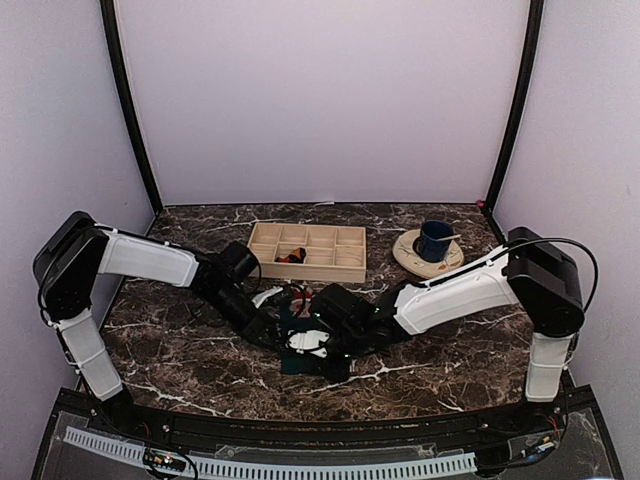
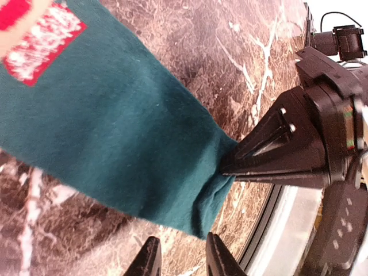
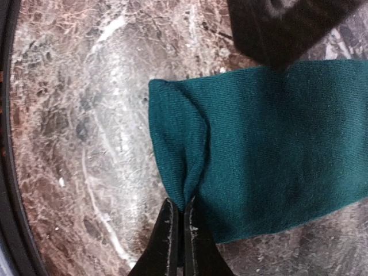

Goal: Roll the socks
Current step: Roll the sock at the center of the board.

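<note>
The dark teal-green sock (image 2: 109, 132) lies flat on the marble table, its red-and-white Santa patch (image 2: 40, 34) at the far end. My right gripper (image 3: 177, 202) is shut on a pinched fold at the sock's (image 3: 270, 144) near end. It also shows in the left wrist view as the right gripper (image 2: 230, 167), biting the fabric edge. My left gripper (image 2: 181, 238) stands open just off the sock's corner, with only marble between its fingers. From above, both grippers meet over the sock (image 1: 297, 350) at table centre. A black and orange-red sock (image 1: 291, 257) lies in the tray.
A wooden compartment tray (image 1: 330, 262) stands behind the arms at centre. A dark blue cup (image 1: 434, 240) sits on a saucer (image 1: 410, 258) at the back right. The table's black front edge (image 2: 270, 218) runs close to the sock's near end.
</note>
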### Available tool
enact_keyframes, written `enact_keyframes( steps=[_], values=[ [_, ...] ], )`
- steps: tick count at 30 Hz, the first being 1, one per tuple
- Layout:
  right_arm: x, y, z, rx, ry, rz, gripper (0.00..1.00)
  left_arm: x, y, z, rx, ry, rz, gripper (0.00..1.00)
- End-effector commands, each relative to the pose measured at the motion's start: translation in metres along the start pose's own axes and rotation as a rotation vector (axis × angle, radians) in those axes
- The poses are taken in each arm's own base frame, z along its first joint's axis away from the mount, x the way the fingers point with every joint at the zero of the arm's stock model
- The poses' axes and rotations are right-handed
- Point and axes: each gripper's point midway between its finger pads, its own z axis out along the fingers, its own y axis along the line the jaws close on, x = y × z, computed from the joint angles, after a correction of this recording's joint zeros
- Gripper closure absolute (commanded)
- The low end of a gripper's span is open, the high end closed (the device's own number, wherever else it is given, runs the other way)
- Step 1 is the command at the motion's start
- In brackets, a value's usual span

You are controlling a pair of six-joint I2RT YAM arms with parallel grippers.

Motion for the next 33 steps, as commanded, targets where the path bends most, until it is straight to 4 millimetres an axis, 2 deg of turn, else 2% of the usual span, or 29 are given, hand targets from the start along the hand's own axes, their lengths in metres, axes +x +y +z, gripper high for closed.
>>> enact_keyframes(
  steps=[1, 5, 12, 15, 23, 33],
  values=[
    [0.010, 0.017, -0.003, -0.174, 0.053, 0.141, 1.00, -0.014, -0.001, -0.015, -0.057, -0.108, 0.044, 0.70],
    [0.007, 0.015, -0.006, -0.248, 0.047, 0.205, 1.00, -0.021, -0.005, -0.022, -0.064, -0.191, 0.066, 0.71],
    [0.002, 0.009, -0.009, -0.339, 0.036, 0.283, 1.00, -0.019, -0.003, -0.032, -0.124, -0.321, 0.087, 0.72],
    [0.003, 0.006, -0.009, -0.377, 0.044, 0.315, 1.00, -0.013, -0.006, -0.028, -0.142, -0.354, 0.112, 0.73],
    [-0.004, 0.003, -0.013, -0.475, 0.047, 0.384, 1.00, -0.005, -0.022, -0.001, -0.230, -0.356, 0.278, 0.73],
    [-0.005, 0.004, -0.008, -0.538, 0.069, 0.429, 1.00, 0.002, -0.033, -0.001, -0.254, -0.406, 0.408, 0.70]
  ],
)
